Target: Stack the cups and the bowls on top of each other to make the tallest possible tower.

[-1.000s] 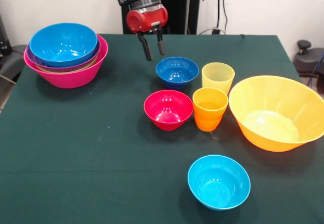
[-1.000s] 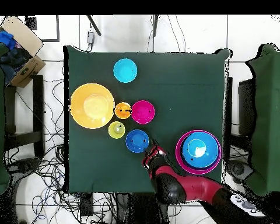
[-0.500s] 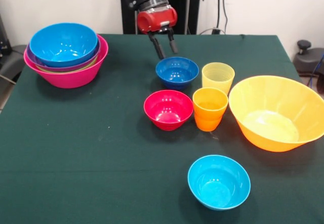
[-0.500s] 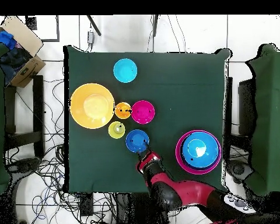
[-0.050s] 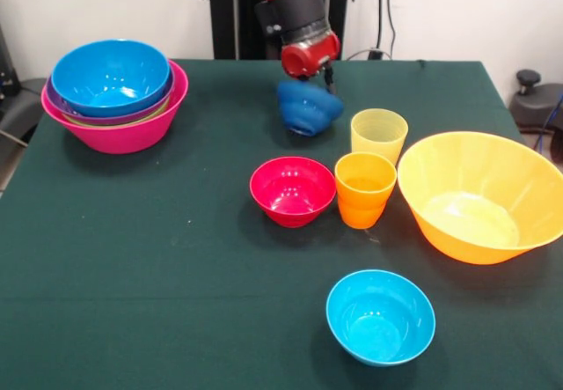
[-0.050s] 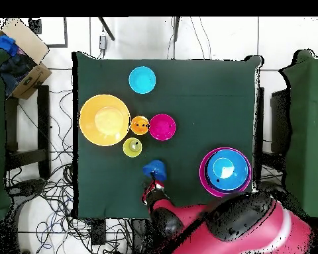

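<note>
My gripper (image 5: 311,84) is open at the rim of the dark blue bowl (image 5: 308,108), which sits tilted on the table behind the red bowl (image 5: 292,190). From overhead the dark blue bowl (image 6: 154,170) shows near the table's bottom edge with the gripper (image 6: 155,186) at its rim. The tower (image 5: 116,95) stands at the far left: a pink bowl (image 5: 123,133) with a sky blue bowl (image 5: 110,77) on top, green and purple rims between. A pale yellow cup (image 5: 378,135) and an orange cup (image 5: 364,187) stand right of the red bowl.
A large orange bowl (image 5: 479,195) sits at the right edge, and a cyan bowl (image 5: 380,316) near the front. Overhead, the red arm (image 6: 221,228) covers the table's bottom edge. A cardboard box (image 6: 19,56) and chairs stand beside the table.
The gripper moved right onto the dark blue bowl's far rim, still open, and tipped it, so the bowl now sits tilted on the table.
</note>
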`<action>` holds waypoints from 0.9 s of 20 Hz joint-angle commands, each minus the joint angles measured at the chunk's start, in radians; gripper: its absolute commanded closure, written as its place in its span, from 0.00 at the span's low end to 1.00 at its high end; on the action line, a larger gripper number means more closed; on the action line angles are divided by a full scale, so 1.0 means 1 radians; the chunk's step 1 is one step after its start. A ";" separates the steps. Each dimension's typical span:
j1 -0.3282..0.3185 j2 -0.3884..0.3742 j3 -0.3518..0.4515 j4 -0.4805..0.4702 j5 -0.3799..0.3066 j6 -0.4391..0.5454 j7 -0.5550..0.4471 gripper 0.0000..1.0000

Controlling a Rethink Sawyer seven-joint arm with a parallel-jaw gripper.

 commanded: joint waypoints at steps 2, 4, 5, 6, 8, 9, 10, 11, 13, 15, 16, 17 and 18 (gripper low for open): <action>0.161 0.169 -0.151 -0.289 0.140 -0.119 0.142 0.00; 0.174 0.170 -0.160 -0.298 0.143 -0.117 0.152 0.00; 0.178 0.168 -0.163 -0.301 0.139 -0.112 0.159 0.00; 0.182 0.163 -0.166 -0.299 0.140 -0.108 0.165 0.00; 0.188 0.150 -0.170 -0.292 0.138 -0.103 0.179 0.00; 0.187 0.147 -0.170 -0.292 0.133 -0.101 0.184 0.00; 0.185 0.136 -0.168 -0.283 0.127 -0.101 0.191 0.00; 0.185 0.130 -0.168 -0.281 0.121 -0.103 0.194 0.00; 0.203 0.125 -0.187 -0.274 0.143 -0.124 0.189 0.00; 0.225 0.125 -0.202 -0.270 0.173 -0.146 0.184 0.00; 0.232 0.122 -0.207 -0.269 0.183 -0.145 0.185 0.00; 0.239 0.119 -0.212 -0.268 0.193 -0.144 0.186 0.00; 0.244 0.110 -0.217 -0.268 0.196 -0.132 0.187 0.00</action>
